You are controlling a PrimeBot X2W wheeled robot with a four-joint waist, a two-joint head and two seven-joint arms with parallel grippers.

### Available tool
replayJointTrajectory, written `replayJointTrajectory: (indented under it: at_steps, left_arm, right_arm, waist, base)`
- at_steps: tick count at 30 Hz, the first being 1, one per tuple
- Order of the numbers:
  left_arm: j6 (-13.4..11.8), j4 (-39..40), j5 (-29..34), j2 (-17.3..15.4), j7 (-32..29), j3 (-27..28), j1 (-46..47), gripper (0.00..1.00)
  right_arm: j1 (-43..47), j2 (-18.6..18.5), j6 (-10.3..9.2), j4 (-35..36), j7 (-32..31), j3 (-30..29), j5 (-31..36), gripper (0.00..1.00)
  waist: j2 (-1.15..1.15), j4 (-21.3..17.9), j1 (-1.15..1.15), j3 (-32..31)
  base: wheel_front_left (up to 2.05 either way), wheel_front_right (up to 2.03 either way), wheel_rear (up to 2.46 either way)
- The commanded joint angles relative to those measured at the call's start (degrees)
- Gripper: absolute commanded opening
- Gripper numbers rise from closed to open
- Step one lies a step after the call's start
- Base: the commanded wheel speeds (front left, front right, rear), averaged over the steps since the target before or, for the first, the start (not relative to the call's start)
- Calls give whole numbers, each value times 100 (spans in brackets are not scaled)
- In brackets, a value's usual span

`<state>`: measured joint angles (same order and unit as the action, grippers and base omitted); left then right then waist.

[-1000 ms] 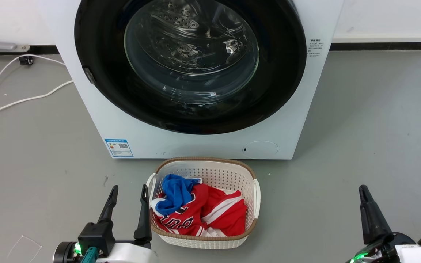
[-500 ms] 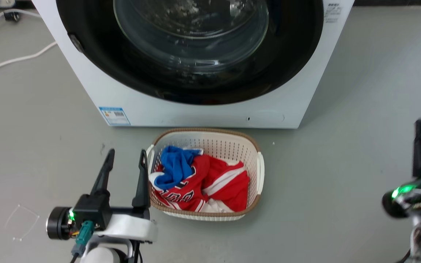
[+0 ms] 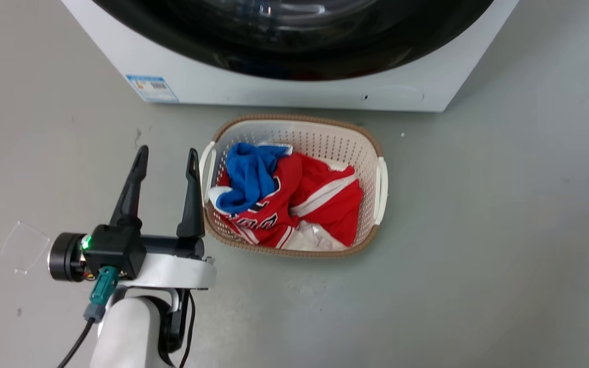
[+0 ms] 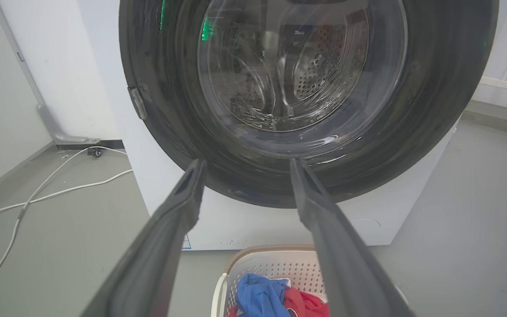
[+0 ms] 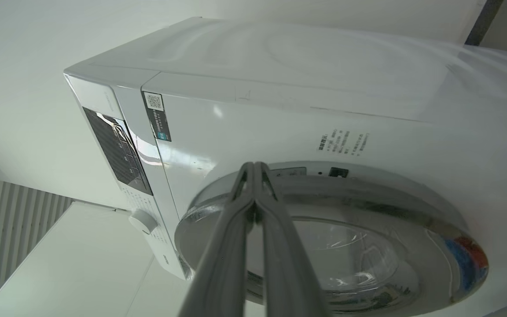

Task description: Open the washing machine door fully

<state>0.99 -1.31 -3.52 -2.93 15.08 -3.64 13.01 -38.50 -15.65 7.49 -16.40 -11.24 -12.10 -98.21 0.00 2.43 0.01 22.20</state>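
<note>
Item: washing machine door (image 4: 302, 75), round, glossy black, with a clear glass bowl. It stands slightly ajar in the front of the washing machine (image 3: 284, 94) and is not yet swung fully out.

Right gripper (image 5: 253, 165): fingers pressed together and holding nothing. The tips point at the door's rim on the side of the machine front that carries the printed text (image 5: 341, 141). Whether they touch the rim cannot be told. This is the nearer arm and likely the working one.

Left gripper (image 3: 167, 151): fingers apart and empty. It is low in front of the machine and well short of it, just beside the laundry basket (image 3: 379, 179), aimed at the door's lower arc.

Grey fitting (image 4: 138, 102): on the door edge opposite the text side, probably the hinge. If so, the door's free edge lies at the right gripper, and the swing runs away from that side.
</note>
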Motion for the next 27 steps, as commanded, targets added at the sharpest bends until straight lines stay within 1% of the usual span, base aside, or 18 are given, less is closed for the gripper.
replayJointTrajectory:
  at_steps: [1,6,8,15,20,27]
  left_arm:
    - [14,24,18,9,14,10,89,100]
    - [38,81,-39,9,14,-31,305,100]
    - [37,101,-57,9,14,-52,381,100]
    - [22,168,-118,10,15,-78,589,100]
    - [-13,184,-166,9,14,-86,660,100]
    - [24,134,-214,9,14,-96,758,100]
  right_arm:
    - [-181,-41,0,-67,-54,44,22,0]
    - [-1154,-251,0,-554,-295,319,119,0]
    - [-1492,-367,0,-767,-355,440,238,0]
    - [-2507,-598,0,-1477,-692,1039,686,0]
    - [-2997,-580,0,-1797,-903,1335,894,0]
    - [-3347,-481,1,-2015,-1204,1711,1133,0]
  waist:
    - [0,71,-1,239]
    - [0,159,-1,615]
    - [0,191,-1,739]
    - [0,299,-1,1113]
    - [0,352,-1,1297]
    - [0,410,-1,1423]
  base:
    - [0,0,0]
    - [0,0,0]
    - [0,0,0]
    - [0,0,0]
    - [0,0,0]
    - [0,0,0]
